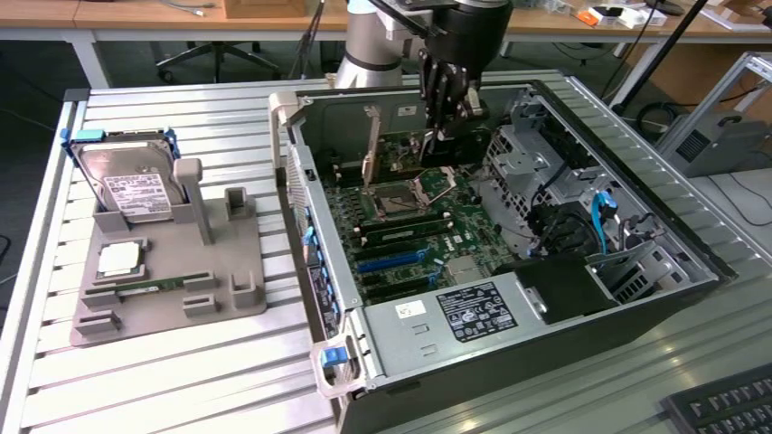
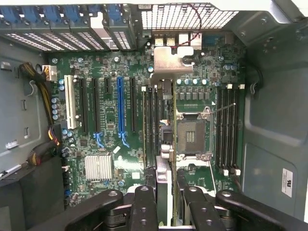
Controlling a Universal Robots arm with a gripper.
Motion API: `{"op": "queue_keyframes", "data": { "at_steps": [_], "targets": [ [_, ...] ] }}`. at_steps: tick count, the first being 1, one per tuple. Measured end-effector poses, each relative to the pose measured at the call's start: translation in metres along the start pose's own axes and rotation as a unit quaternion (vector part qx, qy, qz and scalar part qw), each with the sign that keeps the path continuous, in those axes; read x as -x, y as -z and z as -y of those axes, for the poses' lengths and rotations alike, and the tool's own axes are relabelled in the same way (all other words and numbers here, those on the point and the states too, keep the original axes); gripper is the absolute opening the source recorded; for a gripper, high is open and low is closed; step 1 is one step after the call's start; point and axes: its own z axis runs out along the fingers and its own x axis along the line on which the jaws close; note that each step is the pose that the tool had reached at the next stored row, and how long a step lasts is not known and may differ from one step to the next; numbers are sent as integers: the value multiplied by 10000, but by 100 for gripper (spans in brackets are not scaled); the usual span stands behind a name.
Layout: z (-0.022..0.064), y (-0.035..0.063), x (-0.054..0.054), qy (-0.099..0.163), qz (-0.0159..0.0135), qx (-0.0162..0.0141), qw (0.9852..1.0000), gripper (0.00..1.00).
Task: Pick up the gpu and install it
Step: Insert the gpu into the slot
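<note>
Closest to the wrist camera, the gripper [image 2: 168, 204] is clamped on the gpu [image 2: 164, 167]. Its black fingers [image 2: 144, 202] press on either face of the card, which shows edge-on as a thin strip running away from them. The card's silver bracket [image 2: 168, 63] is at the far end, towards the vented back wall of the computer case [image 2: 183, 17]. Under the card lies the motherboard [image 2: 110, 67]. The card's long axis runs parallel to the expansion slots, so it appears to need no turning. It is not over them, though: it hangs between the blue slot [image 2: 120, 103] and the processor socket [image 2: 192, 134], nearer the socket, and I judge that it needs a sideways shift away from the socket. In the exterior view the gripper [image 1: 447, 108] reaches down into the open case [image 1: 675, 298] with the gpu [image 1: 442, 149] held clear above the board. There the blue slots [image 1: 392, 262] lie nearer the camera than the card. Farther off, on the exterior view's left, a grey tray [image 1: 230, 298] on the slatted table [image 1: 181, 117] holds a hard drive [image 1: 136, 194].
</note>
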Motion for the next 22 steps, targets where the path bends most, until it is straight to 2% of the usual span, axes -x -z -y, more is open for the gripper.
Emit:
{"op": "queue_keyframes", "data": {
  "at_steps": [22],
  "targets": [
    [-1, -26, -57, 0, -1, 0, 10000, 27]
  ]
}}
